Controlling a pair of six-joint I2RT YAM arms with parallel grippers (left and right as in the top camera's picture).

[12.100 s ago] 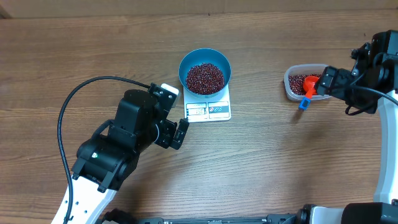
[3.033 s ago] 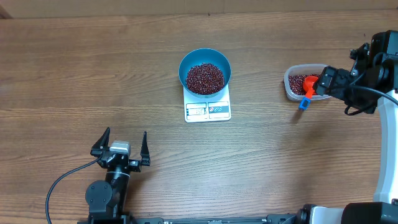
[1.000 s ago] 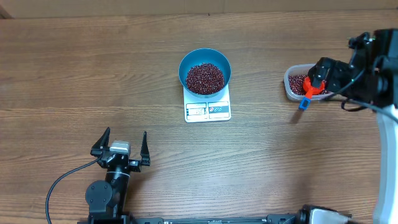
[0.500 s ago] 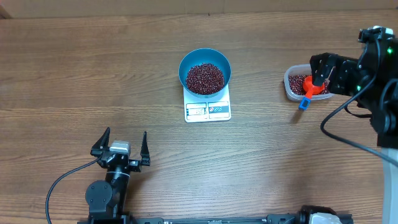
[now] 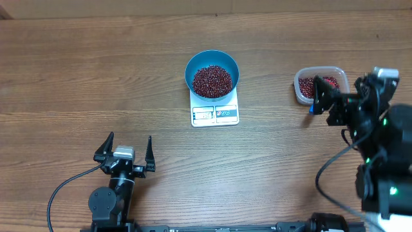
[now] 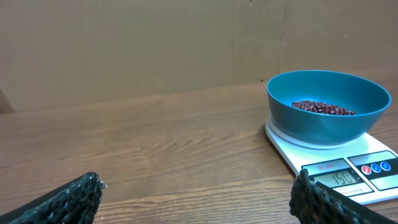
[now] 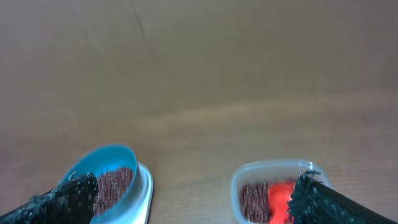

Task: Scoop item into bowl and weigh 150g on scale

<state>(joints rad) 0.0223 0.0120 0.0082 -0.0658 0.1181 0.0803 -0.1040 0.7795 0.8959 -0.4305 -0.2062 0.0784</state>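
The blue bowl [image 5: 212, 64] holds a heap of dark red beans [image 5: 212, 80] and stands on the white scale [image 5: 215, 114]. In the left wrist view the bowl [image 6: 326, 118] and the scale [image 6: 348, 177] lie to the right, ahead of my open, empty left gripper [image 6: 193, 205]. From overhead the left gripper [image 5: 127, 147] rests near the front edge. My right gripper [image 5: 324, 100] is open and empty, just in front of a clear container [image 5: 320, 76]. In the right wrist view a red scoop [image 7: 280, 199] lies in that container [image 7: 273, 171], and the bowl [image 7: 102, 177] is at the left.
More beans [image 5: 308, 84] lie in the clear container. The scoop's blue handle end [image 5: 311, 108] sticks out over its near rim. The left arm's black cable [image 5: 64, 187] loops over the front left of the wooden table [image 5: 96, 77].
My right arm has lifted up from the clear container, leaving the scoop in it. The left gripper, bowl and scale have not moved in the last second.
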